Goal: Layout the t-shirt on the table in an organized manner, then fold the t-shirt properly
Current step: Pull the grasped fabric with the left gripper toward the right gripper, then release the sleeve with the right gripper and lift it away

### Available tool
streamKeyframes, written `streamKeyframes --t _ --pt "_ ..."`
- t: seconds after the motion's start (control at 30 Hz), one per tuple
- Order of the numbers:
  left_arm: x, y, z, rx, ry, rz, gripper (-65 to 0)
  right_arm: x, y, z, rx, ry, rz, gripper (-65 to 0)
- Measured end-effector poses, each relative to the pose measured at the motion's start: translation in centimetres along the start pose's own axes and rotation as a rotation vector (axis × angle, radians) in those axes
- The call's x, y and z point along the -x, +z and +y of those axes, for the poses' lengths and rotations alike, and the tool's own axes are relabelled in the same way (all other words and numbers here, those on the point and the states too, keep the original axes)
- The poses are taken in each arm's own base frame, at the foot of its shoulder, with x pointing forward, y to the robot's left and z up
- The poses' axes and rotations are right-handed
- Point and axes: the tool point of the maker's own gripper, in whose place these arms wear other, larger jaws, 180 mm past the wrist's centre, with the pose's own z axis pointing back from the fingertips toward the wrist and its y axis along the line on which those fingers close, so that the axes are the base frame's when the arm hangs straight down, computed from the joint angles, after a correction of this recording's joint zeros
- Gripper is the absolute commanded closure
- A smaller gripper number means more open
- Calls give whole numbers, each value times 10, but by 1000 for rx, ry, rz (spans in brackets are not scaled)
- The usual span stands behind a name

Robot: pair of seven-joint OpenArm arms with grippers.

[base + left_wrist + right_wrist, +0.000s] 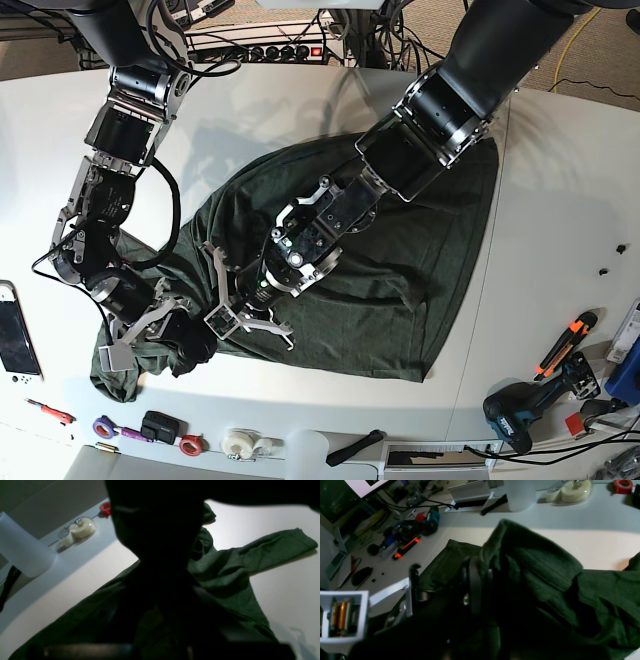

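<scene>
Left gripper [245, 305]: its fingers were drawn together on a pinch of the t-shirt [400, 250], over the cloth's lower-left part in the base view; the wrist view was too dark to show the tips themselves.
Right gripper [185, 345]: its fingers were also brought together, buried in a bunched lump of the t-shirt at the shirt's lower-left corner; cloth was heaped over and around them in the right wrist view.
Cloth at the fingers: the fabric rose in a folded ridge just beside the right gripper, and draped dark across the left one.
T-shirt: it lay on the table [560, 200], spread wide toward the upper right of the base view, wrinkled, and gathered into a clump toward the lower left; one sleeve [282, 542] lay stretched flat, away from the shirt's body.
Beyond the t-shirt: a red tape roll [105, 508] and a clear tape dispenser [78, 530] sat near the table's edge, well apart from the shirt; a teal drill [525, 405] lay past the shirt's lower-right hem.
</scene>
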Motion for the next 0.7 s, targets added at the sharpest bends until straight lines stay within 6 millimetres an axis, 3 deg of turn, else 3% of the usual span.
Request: streamKeyframes --t 0.07,0.23,0.4,0.7 --pt "0 0 0 0 0 0 0 1 0 -1 5 3 5 0" --pt "1 0 0 0 1 1 0 -5 -1 0 3 9 -6 -187" --pt "3 1 -13 60 -4 5 0 -28 -3 0 13 49 -33 -192" --pt "14 4 -19 64 13 23 0 -57 5 -29 167 122 -20 -192"
